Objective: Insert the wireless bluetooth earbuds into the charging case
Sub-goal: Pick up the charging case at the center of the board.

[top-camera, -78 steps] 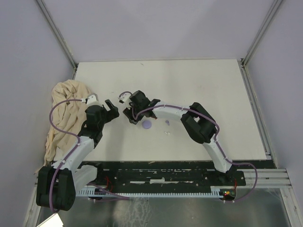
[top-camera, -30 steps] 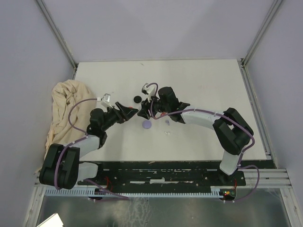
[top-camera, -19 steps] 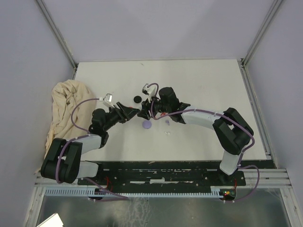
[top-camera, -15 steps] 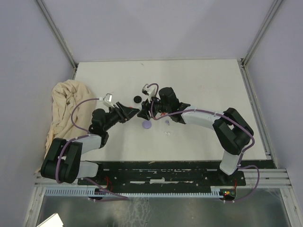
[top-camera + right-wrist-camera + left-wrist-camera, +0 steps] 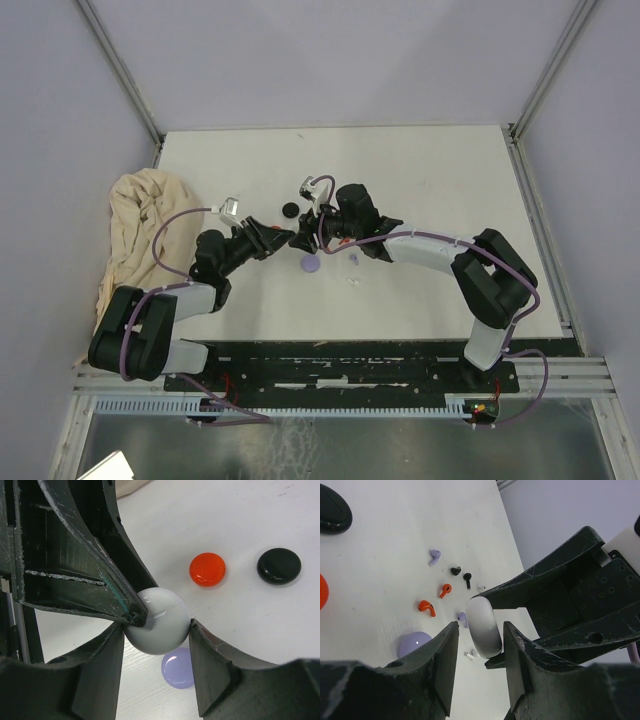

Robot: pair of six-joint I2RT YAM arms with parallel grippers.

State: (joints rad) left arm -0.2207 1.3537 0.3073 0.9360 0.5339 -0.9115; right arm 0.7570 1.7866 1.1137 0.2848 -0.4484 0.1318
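Note:
A round white charging case (image 5: 159, 615) hangs above the table, with my right gripper (image 5: 156, 630) shut on its rim. My left gripper (image 5: 480, 630) faces it from the left. Its jaws stand narrowly on either side of the charging case (image 5: 482, 630), with a thin gap still showing beside the left finger. One left fingertip (image 5: 131, 611) lies against the case's face. Both grippers meet at mid table (image 5: 298, 240). Below them, several tiny earbuds lie loose: lilac (image 5: 434, 557), black (image 5: 467, 579), red (image 5: 426, 607) and white (image 5: 469, 655).
A lilac disc (image 5: 179, 669) lies on the table right under the held case. A red disc (image 5: 207, 569) and a black disc (image 5: 279, 565) lie farther back. A crumpled beige cloth (image 5: 140, 235) covers the table's left edge.
My left gripper has crept in toward the case held by the right gripper, and its jaws have narrowed around it. The right arm has lifted the case.

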